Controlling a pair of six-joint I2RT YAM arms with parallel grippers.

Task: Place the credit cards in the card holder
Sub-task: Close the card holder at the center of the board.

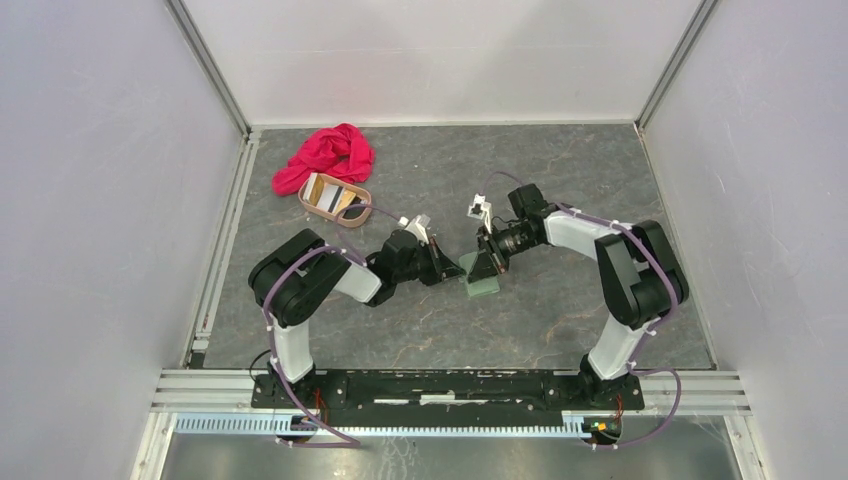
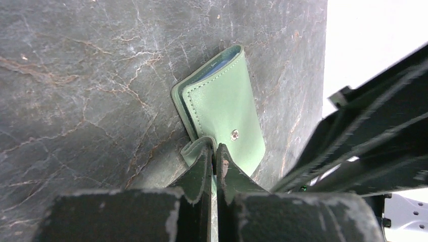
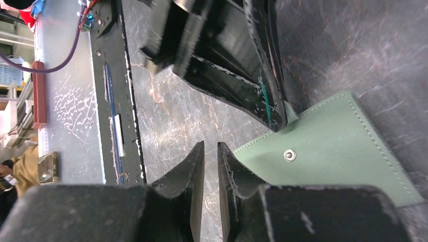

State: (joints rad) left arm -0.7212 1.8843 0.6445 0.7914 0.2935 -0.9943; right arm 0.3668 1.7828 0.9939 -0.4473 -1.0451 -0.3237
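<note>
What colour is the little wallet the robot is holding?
Sage green, with a tiny silver snap button. The card holder shows best in the left wrist view, pinched by the left gripper.

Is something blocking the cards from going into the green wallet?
Yes: the card holder is folded shut, its cover lying over the pockets. The credit cards sit in the tan tray; both grippers are at the holder.

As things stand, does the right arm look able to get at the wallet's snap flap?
Probably yes: the right claw is nearly shut beside the wallet edge, snap uncovered. The left claw pinches the snap flap, crowding but not blocking.
</note>
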